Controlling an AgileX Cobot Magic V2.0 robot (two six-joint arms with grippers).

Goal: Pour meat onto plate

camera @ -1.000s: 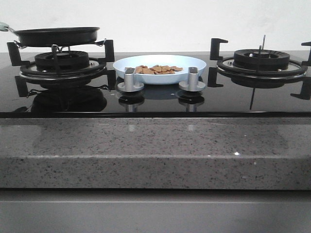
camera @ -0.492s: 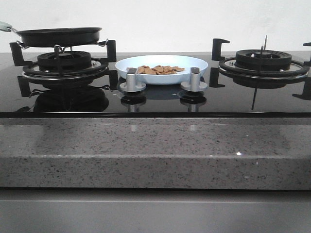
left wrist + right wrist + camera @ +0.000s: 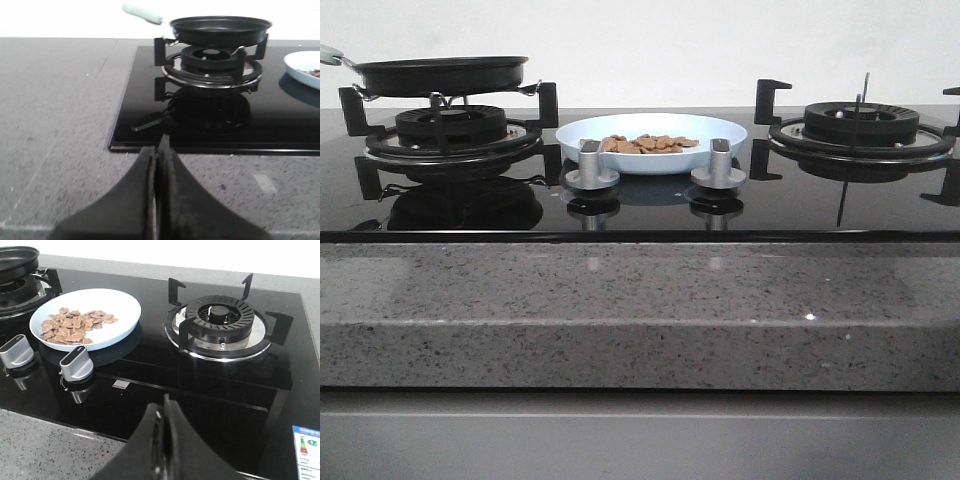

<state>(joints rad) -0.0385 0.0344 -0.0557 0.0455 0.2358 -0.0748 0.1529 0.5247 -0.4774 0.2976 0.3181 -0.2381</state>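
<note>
The pale-blue plate (image 3: 652,131) rests on the black glass hob between the two burners, and the orange-brown meat (image 3: 647,143) lies heaped in it. The right wrist view shows the same plate (image 3: 120,305) with the meat (image 3: 74,324) spread over its near half. Only the plate's edge (image 3: 303,68) enters the left wrist view. My left gripper (image 3: 157,145) is shut and empty over the grey counter, short of the hob's front edge. My right gripper (image 3: 163,407) is shut and empty short of the hob's front edge. Neither gripper shows in the front view.
A black frying pan (image 3: 438,73) with a pale handle (image 3: 142,13) sits on the left burner (image 3: 450,127). The right burner (image 3: 861,122) carries nothing. Two silver knobs (image 3: 590,166) (image 3: 718,165) stand in front of the plate. A speckled stone counter (image 3: 640,310) fronts the hob.
The front view has shifted slightly, so the hob and plate sit a few pixels to the right. Pan, plate and meat keep their places relative to each other.
</note>
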